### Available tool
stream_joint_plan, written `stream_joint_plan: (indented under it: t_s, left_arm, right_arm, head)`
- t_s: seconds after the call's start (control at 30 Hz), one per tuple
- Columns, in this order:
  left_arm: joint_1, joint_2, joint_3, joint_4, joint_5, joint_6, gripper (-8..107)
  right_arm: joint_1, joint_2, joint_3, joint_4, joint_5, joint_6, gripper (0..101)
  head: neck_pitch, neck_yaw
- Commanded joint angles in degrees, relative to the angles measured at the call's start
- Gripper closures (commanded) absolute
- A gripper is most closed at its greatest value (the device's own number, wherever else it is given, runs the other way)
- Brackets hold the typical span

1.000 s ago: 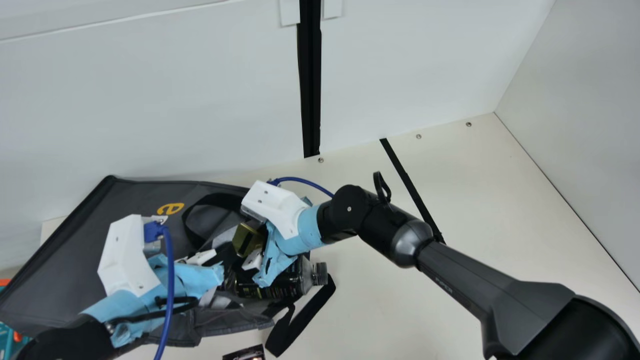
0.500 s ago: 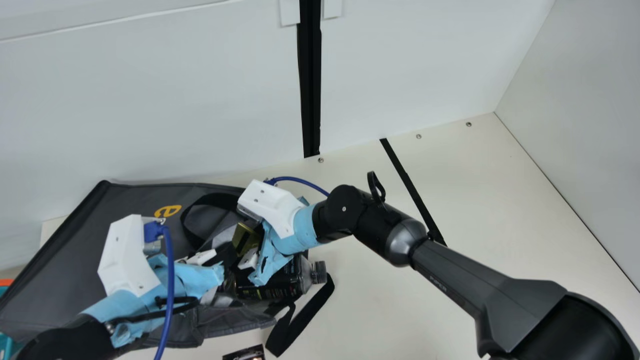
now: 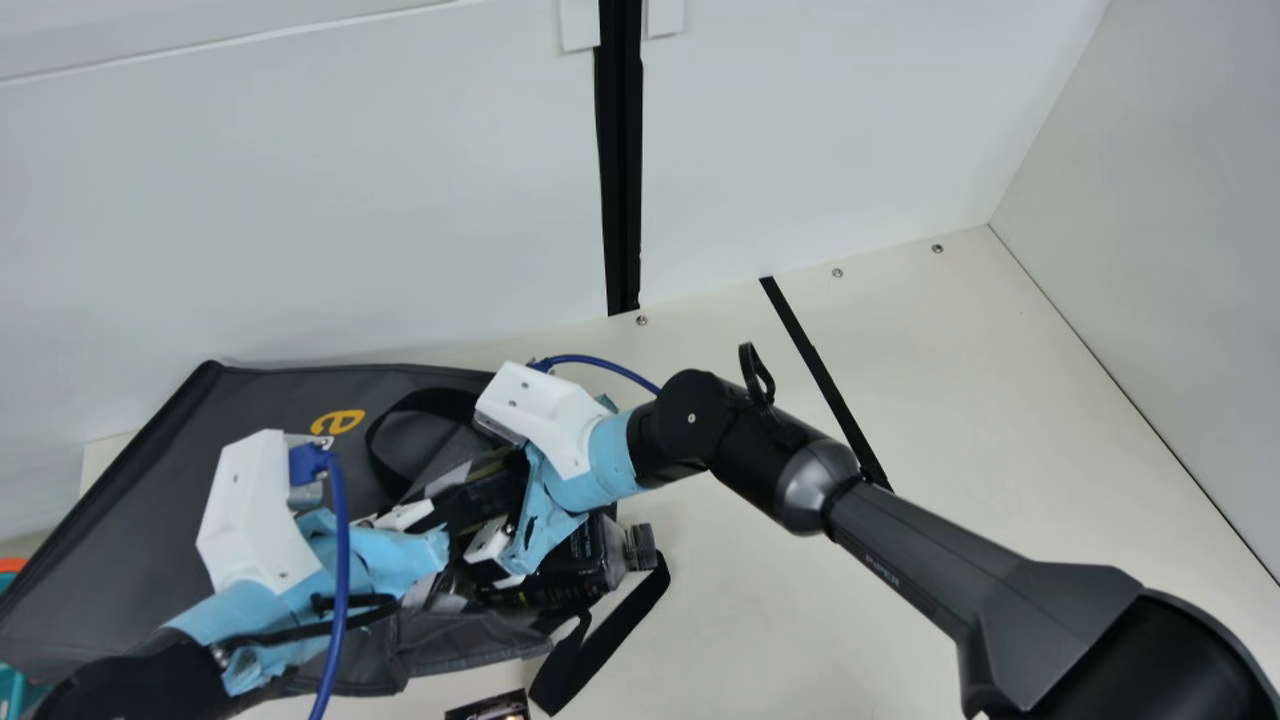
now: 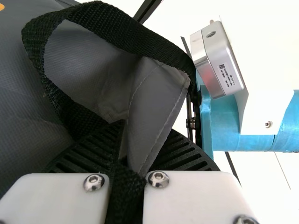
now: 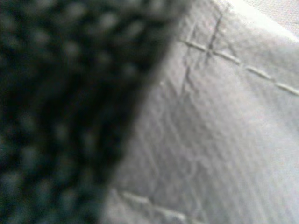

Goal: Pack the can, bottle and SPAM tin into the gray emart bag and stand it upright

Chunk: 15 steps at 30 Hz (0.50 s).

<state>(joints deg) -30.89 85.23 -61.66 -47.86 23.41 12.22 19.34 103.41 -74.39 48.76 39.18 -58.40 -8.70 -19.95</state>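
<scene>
The gray emart bag (image 3: 130, 530) lies on its side at the main view's left, mouth toward the middle. My left gripper (image 3: 445, 505) is at the mouth; in the left wrist view the left gripper (image 4: 134, 151) is shut on the bag's fabric (image 4: 156, 100) and black strap (image 4: 128, 191). The dark bottle (image 3: 590, 555) lies at the mouth, its cap (image 3: 638, 545) pointing right. My right gripper (image 3: 490, 540) is beside the bottle, over the mouth, partly hidden by its wrist. In the right wrist view, a black strap (image 5: 60, 107) and gray fabric (image 5: 210, 130) are very close.
A dark printed item (image 3: 490, 708) is at the main view's bottom edge. A loose strap loop (image 3: 600, 640) extends below the bottle. White walls stand behind and right. Something teal and orange (image 3: 15, 680) is at the lower left.
The gold-coloured piece beside my right gripper is no longer visible. My right arm moved slightly left, then hardly at all, and its gripper has opened wider. The left arm has kept still.
</scene>
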Motion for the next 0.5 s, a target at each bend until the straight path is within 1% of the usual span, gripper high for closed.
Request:
stream_joint_plan:
  t_s: [0.0,0.43,0.47]
  left_arm:
    - [0.0,0.0,0.0,0.0,0.0,0.0,107]
    - [0.0,0.0,0.0,0.0,0.0,0.0,107]
    - [0.0,0.0,0.0,0.0,0.0,0.0,107]
  right_arm:
    - [-0.3,-0.3,0.2,0.0,0.0,-0.2,6]
    - [-2.9,-3.5,2.5,1.5,2.3,-3.3,6]
    - [-3.2,-3.8,2.8,1.7,2.5,-3.7,13]
  head:
    - [-1.3,0.0]
    - [-1.3,0.0]
    - [-1.3,0.0]
